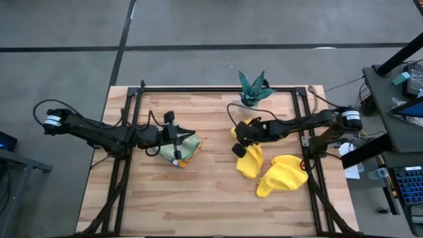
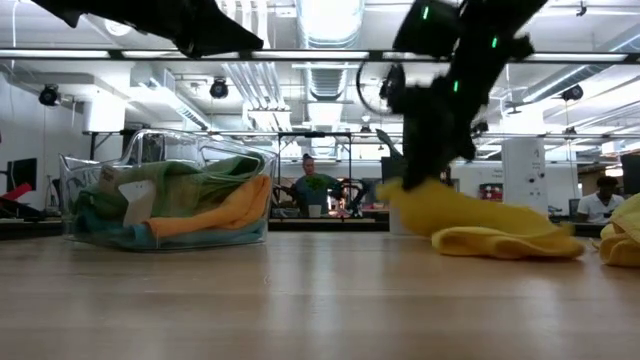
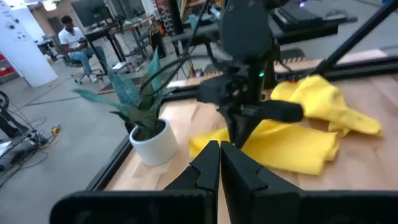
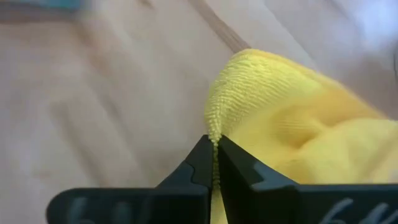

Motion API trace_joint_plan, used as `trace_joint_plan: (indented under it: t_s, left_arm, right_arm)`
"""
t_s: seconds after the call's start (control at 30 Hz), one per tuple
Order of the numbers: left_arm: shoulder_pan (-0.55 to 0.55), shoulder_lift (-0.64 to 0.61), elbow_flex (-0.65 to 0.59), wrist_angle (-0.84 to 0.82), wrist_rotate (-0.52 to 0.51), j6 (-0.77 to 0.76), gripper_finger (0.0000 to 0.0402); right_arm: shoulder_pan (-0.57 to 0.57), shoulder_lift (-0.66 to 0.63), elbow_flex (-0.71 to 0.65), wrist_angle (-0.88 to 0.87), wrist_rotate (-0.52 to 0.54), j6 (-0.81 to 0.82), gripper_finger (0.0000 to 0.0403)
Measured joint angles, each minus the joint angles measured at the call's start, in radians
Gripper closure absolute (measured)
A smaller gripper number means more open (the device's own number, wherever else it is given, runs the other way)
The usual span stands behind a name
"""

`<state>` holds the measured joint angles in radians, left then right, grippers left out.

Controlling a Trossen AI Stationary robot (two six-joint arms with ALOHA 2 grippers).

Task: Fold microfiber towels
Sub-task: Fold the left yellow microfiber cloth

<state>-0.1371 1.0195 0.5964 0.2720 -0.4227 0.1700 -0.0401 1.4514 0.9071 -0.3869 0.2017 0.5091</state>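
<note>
Two yellow microfiber towels lie crumpled on the table's right half, one (image 1: 250, 162) to the left of the other (image 1: 284, 176). My right gripper (image 1: 239, 147) is shut on the left one (image 4: 292, 124). A clear tray (image 1: 192, 153) left of centre holds orange (image 2: 225, 210), green (image 2: 190, 175) and blue cloths. My left gripper (image 1: 177, 143) hovers above the tray, shut and empty, with its fingers (image 3: 219, 167) pointing level toward the right arm. My right gripper pinches the left yellow towel's rounded edge or fold (image 4: 215, 132) between its two fingertips; how many layers I cannot tell. The fingers slant down from the table's right side. The pinched part (image 2: 405, 190) is raised, and the rest (image 2: 500, 235) lies slack on the table.
A teal-leaved plant in a white pot (image 1: 253, 91) stands at the far edge, just behind the right gripper. Black frame rails (image 1: 125, 132) run along both table sides. Bare wood (image 1: 211, 198) stretches across the near half of the table.
</note>
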Motion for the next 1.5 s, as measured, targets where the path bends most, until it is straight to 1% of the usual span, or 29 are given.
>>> trace_joint_plan:
  t_s: [0.07, 0.13, 0.23, 0.4, 0.57, 0.63, 0.77, 0.87, 1.1, 1.23, 1.33, 1.5]
  left_arm:
    - [0.000, 0.000, 0.000, 0.013, 0.003, -0.003, 0.0401]
    - [0.000, 0.000, 0.000, 0.014, 0.027, -0.004, 0.0398]
    - [0.000, 0.000, 0.000, 0.022, 0.083, -0.005, 0.0378]
    - [0.000, 0.000, -0.001, 0.102, 0.181, -0.006, 0.0319]
    - [-0.001, 0.012, -0.002, 0.206, 0.224, -0.006, 0.0253]
    - [-0.001, 0.033, -0.004, 0.242, 0.245, -0.006, 0.0230]
    - [-0.002, 0.114, -0.004, 0.386, 0.266, -0.004, 0.0199]
    - [0.000, 0.189, 0.001, 0.489, 0.266, 0.010, 0.0192]
    - [0.000, 0.356, 0.029, 0.704, 0.268, 0.132, 0.0192]
    - [0.004, 0.450, 0.081, 0.747, 0.273, 0.209, 0.0192]
    - [0.011, 0.518, 0.133, 0.749, 0.272, 0.274, 0.0192]
    - [0.018, 0.601, 0.211, 0.748, 0.272, 0.283, 0.0192]
  right_arm:
    - [0.029, -0.045, 0.023, 0.002, -0.010, -0.066, 0.0394]
    - [0.055, -0.090, 0.045, 0.007, -0.033, -0.127, 0.0394]
    - [0.098, -0.142, 0.079, 0.006, -0.053, -0.220, 0.0394]
    - [0.151, -0.214, 0.154, 0.003, -0.054, -0.342, 0.0394]
    - [0.186, -0.254, 0.241, -0.013, -0.052, -0.432, 0.0394]
    - [0.194, -0.254, 0.279, -0.027, -0.054, -0.465, 0.0394]
    - [0.195, -0.245, 0.320, -0.034, -0.080, -0.508, 0.0394]
    - [0.195, -0.236, 0.329, -0.038, -0.126, -0.521, 0.0394]
    - [0.195, -0.232, 0.324, -0.047, -0.132, -0.502, 0.0394]
    - [0.195, -0.225, 0.323, -0.051, -0.135, -0.502, 0.0394]
    - [0.195, -0.219, 0.323, -0.050, -0.135, -0.502, 0.0394]
    - [0.195, -0.217, 0.323, -0.050, -0.157, -0.502, 0.0394]
